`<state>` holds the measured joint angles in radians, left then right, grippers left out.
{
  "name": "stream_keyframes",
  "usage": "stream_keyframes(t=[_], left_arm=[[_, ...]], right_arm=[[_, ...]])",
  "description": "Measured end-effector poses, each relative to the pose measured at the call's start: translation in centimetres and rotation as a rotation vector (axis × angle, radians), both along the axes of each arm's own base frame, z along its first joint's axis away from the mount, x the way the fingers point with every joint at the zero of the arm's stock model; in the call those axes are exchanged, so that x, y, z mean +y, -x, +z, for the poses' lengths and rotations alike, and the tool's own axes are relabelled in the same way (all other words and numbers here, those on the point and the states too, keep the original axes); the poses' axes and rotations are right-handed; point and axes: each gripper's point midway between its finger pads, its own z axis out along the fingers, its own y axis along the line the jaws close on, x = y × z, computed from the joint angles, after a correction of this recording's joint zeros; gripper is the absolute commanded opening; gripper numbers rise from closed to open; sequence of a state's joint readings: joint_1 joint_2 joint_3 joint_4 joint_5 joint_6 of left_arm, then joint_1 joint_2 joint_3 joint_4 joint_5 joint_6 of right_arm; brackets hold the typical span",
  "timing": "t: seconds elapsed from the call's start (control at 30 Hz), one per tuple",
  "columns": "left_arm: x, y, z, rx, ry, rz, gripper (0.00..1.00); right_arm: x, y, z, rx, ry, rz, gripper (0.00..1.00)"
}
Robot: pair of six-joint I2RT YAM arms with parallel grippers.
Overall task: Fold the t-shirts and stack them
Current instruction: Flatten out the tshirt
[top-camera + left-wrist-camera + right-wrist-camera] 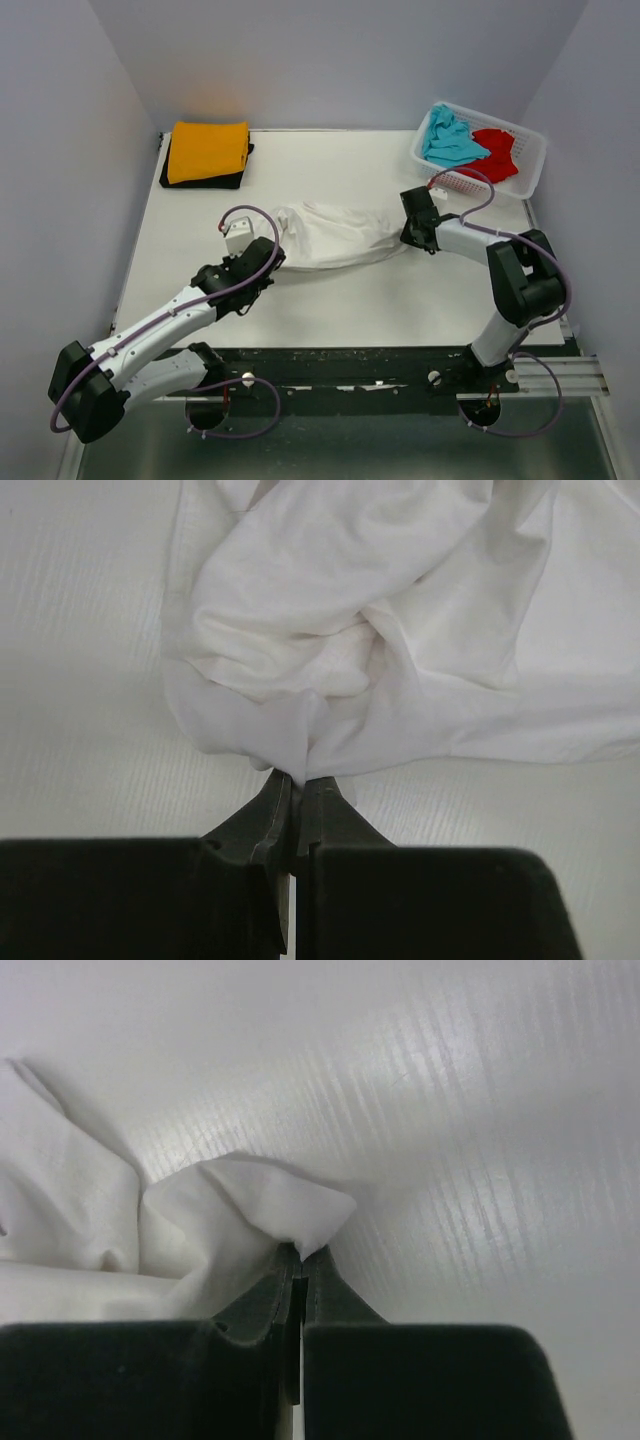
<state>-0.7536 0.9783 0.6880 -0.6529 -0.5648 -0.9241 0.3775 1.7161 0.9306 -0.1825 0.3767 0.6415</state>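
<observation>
Shirts number five in all, one of each color. One white shirt point(335, 235) lies crumpled in the middle of the table point(380, 300), reaching from one arm to the other. The left gripper point(297, 778) is pinched tight on the left end of it, with a bit of cloth squeezed between its two fingers. The right gripper point(302, 1252) is pinched tight on the right end, holding a small corner of the same cloth. The middle of the shirt is bunched up, full of wrinkles, and rests on the table.

At the far left corner of the table, two folded shirts sit in one pile. One orange-yellow shirt point(207, 150) lies on top of one black shirt point(200, 182), and only the edges of the black one peek out.

At the far right corner stands one white basket point(535, 165). Two shirts lie in it, not folded. One turquoise shirt point(450, 140) is on the left side and one red shirt point(495, 155) is on the right side. They touch each other.
</observation>
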Motion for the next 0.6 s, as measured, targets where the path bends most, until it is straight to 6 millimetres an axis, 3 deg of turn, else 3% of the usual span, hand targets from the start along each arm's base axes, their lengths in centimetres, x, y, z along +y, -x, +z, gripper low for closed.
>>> stream_keyframes(t=[0.13, 0.23, 0.33, 0.4, 0.47, 0.6], left_arm=[[0.9, -0.4, 1.1, -0.021, -0.026, 0.035, 0.0], [1.2, -1.3, 4.6, -0.099, -0.015, 0.056, 0.0], [1.2, -2.0, 10.0, -0.234, 0.051, 0.045, 0.0], [1.6, -2.0, 15.0, -0.362, 0.12, 0.025, 0.0], [2.3, -1.4, 19.9, -0.49, 0.177, -0.001, 0.0], [4.2, 0.9, 29.0, -0.729, 0.271, -0.053, 0.0]], right_arm=[[0.0, 1.2, 1.3, 0.027, -0.015, 0.023, 0.01], [0.0, 2.0, 5.9, -0.035, -0.044, 0.044, 0.01], [0.5, 1.7, 14.3, -0.211, -0.114, 0.075, 0.01], [0.9, 1.6, 20.8, -0.353, -0.171, 0.102, 0.01], [1.0, 2.2, 26.9, -0.486, -0.22, 0.131, 0.01], [0.7, 4.7, 36.4, -0.684, -0.289, 0.175, 0.01]])
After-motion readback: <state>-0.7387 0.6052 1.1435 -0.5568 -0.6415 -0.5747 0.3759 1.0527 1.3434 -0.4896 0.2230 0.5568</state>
